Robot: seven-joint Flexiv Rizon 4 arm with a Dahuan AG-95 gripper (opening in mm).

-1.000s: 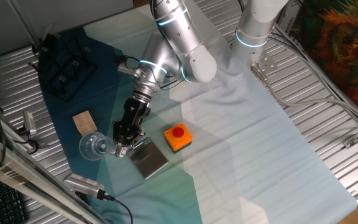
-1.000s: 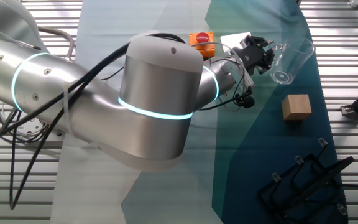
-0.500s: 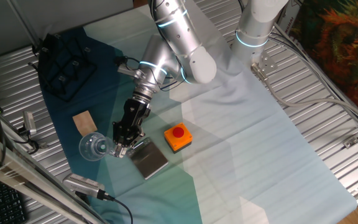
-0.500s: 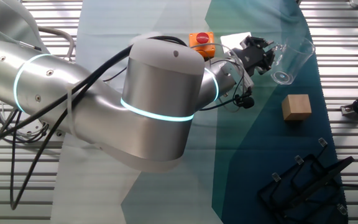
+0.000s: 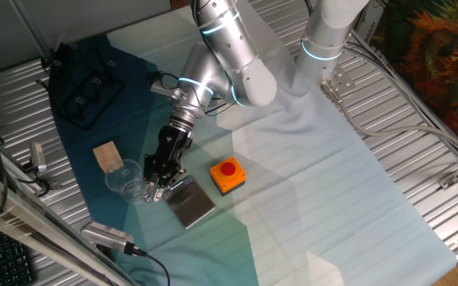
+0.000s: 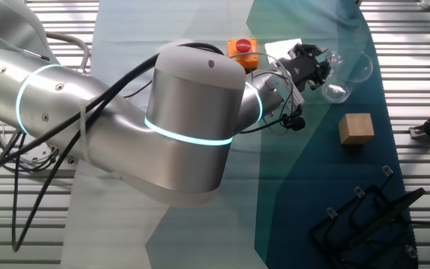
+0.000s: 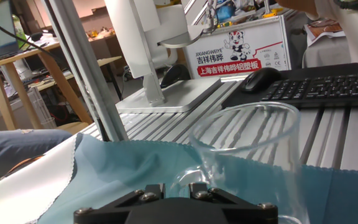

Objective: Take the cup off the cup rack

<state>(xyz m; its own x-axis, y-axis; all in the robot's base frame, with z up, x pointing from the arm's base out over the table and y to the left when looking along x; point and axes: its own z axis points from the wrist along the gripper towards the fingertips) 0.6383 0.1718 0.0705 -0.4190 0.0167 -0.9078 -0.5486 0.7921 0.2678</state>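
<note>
My gripper [image 5: 156,191] pinched the cup [image 5: 127,180] by its side, upright on the cloth [image 5: 308,183] near the desk's edge, beside the block [image 5: 107,156], well apart from the rack [image 5: 82,83].

Clear glass cup [image 5: 129,180], black cup rack [image 5: 82,83], orange box [image 5: 227,175] with red button, teal cloth [image 5: 133,127].

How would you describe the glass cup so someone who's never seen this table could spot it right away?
Find the dark teal cloth covering one end of the table, with the black cup rack at its far corner. Near the opposite edge, at the tip of the gripper, stands the cup. It is see-through glass, unlike the solid wooden block beside it.
</note>
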